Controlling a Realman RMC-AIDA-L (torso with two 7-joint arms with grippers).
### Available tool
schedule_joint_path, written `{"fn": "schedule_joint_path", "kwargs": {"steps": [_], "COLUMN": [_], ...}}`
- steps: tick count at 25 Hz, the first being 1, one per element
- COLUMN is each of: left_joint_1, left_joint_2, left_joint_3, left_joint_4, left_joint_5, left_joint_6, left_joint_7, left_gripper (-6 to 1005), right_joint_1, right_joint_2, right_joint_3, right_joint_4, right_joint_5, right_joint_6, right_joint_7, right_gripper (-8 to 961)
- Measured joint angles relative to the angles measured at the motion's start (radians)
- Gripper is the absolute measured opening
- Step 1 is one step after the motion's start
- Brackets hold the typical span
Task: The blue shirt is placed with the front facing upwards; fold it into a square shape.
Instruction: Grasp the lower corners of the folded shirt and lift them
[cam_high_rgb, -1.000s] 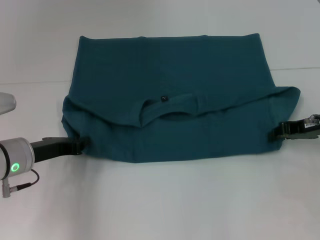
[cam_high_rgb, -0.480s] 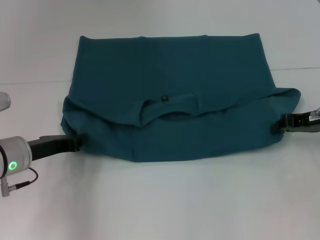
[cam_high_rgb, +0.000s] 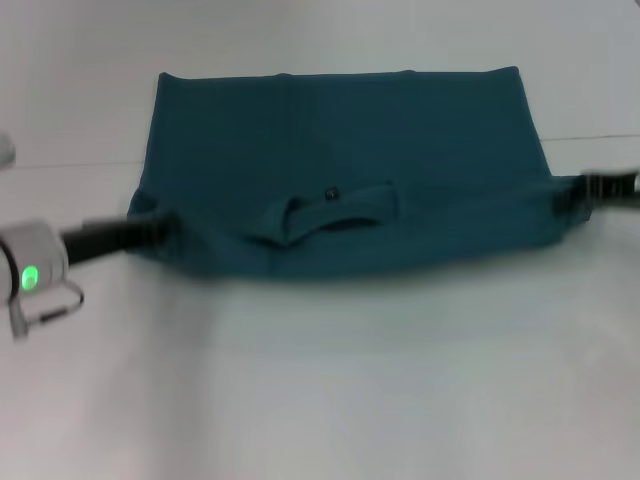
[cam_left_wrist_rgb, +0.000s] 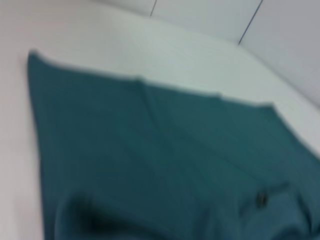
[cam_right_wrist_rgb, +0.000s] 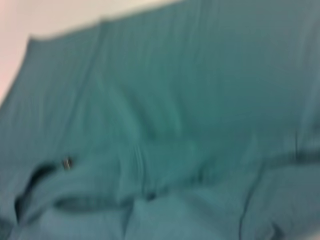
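White worktop (cam_high_rgb: 330, 380) is carrying the blue shirt (cam_high_rgb: 340, 160), near part doubled over. I'm lifting both arms, left end effector (cam_high_rgb: 160, 228) and right end effector (cam_high_rgb: 572, 195) each clamping a folded corner.

blue shirt (cam_high_rgb: 340, 150): plain dark teal | neck tag (cam_high_rgb: 331, 194): black | table (cam_high_rgb: 350, 380): white

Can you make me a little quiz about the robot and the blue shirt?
1. True or false: the shirt lies on a white table.
2. Where is the left hand? A) at the shirt's left edge B) above the collar C) far off the table
3. Fill in: the small black tag sits at the shirt's ____.

Key: 1 true; 2 A; 3 collar. The right hand is at the right edge.
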Motion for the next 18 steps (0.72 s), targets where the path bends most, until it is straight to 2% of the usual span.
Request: {"fn": "schedule_joint_path", "kwargs": {"steps": [4, 7, 9, 12, 14, 18], "left_joint_1": [-0.086, -0.101, -0.079, -0.028, 0.002, 0.063], "left_joint_2": [0.033, 0.040, 0.033, 0.017, 0.010, -0.001], "left_joint_3": [-0.049, -0.059, -0.060, -0.060, -0.060, -0.061], "left_joint_4": [-0.020, -0.027, -0.021, -0.002, 0.008, 0.039], "left_joint_5": [-0.004, -0.004, -0.004, -0.004, -0.004, -0.004], "left_joint_6": [-0.003, 0.001, 0.012, 0.034, 0.049, 0.100], "left_joint_7": [0.000, -0.005, -0.006, -0.006, -0.005, 0.005], "left_gripper": [18, 18, 18, 18, 18, 18], "right_joint_1": [0.054, 0.060, 0.043, -0.010, -0.040, -0.099], "right_joint_2": [-0.041, -0.046, -0.034, 0.013, 0.038, 0.058], "right_joint_3": [0.000, -0.005, -0.007, -0.008, -0.008, -0.012], "right_joint_4": [-0.011, -0.035, -0.049, -0.117, -0.162, -0.198], "right_joint_5": [0.003, 0.002, 0.003, 0.005, 0.004, 0.000], "right_joint_6": [-0.004, -0.028, -0.060, -0.120, -0.151, -0.215], "right_joint_7": [0.023, 0.035, 0.032, 0.025, 0.024, 0.021], "right_gripper": [70, 71, 71, 71, 71, 70]}}
